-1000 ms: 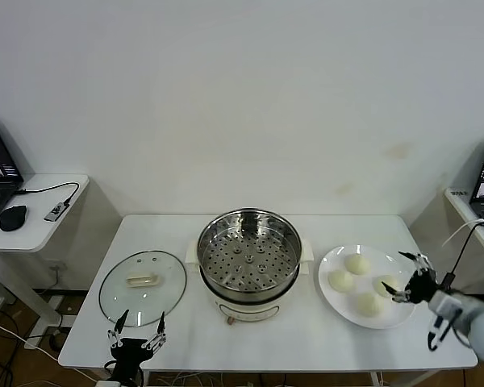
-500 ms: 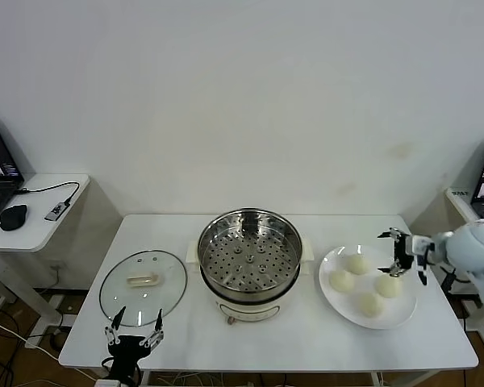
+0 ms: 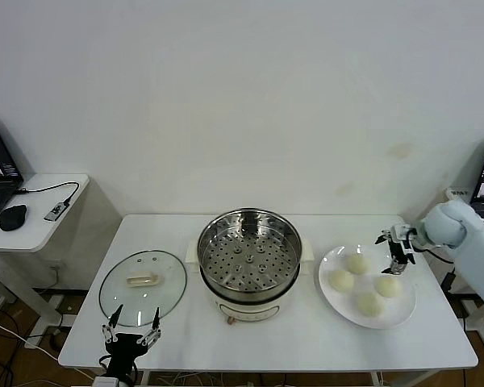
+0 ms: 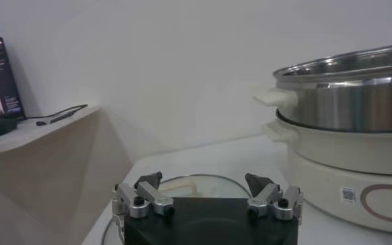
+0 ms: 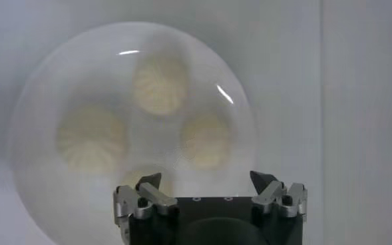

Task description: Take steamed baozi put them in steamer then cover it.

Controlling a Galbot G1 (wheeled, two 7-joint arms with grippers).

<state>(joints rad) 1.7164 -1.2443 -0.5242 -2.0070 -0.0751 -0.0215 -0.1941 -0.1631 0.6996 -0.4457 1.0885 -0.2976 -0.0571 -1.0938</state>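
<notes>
The table [image 3: 306, 339] carries three groups in a row. The steamer [image 3: 248, 251] stands at the middle, nearer the back edge, with its basket uncovered and nothing in it, ready to be loaded from above. The lid [image 3: 143, 287] lies flat toward the left edge, handle up, well apart from the steamer's mouth, so it does not obstruct loading and can be lifted by the handle afterwards. The plate [image 3: 332, 305] sits toward the right edge, just beside the steamer, and holds all four buns [image 3: 357, 264] in a loose cluster.

The right gripper [image 3: 394, 246] hangs above the plate's back-right rim, pointing down, jaws spread wide and holding nothing. Its wrist view looks straight down on the plate, with the buns [image 5: 160, 85] ahead of the fingertips [image 5: 150, 181]. Judged from this, the arm is lining up for a first pick; none has been moved yet.

The left gripper [image 3: 131, 329] waits raised at the front-left edge, just in front of the lid, jaws likewise apart and empty. This position probably suits the later covering step, since the lid is the nearest item to that arm.
</notes>
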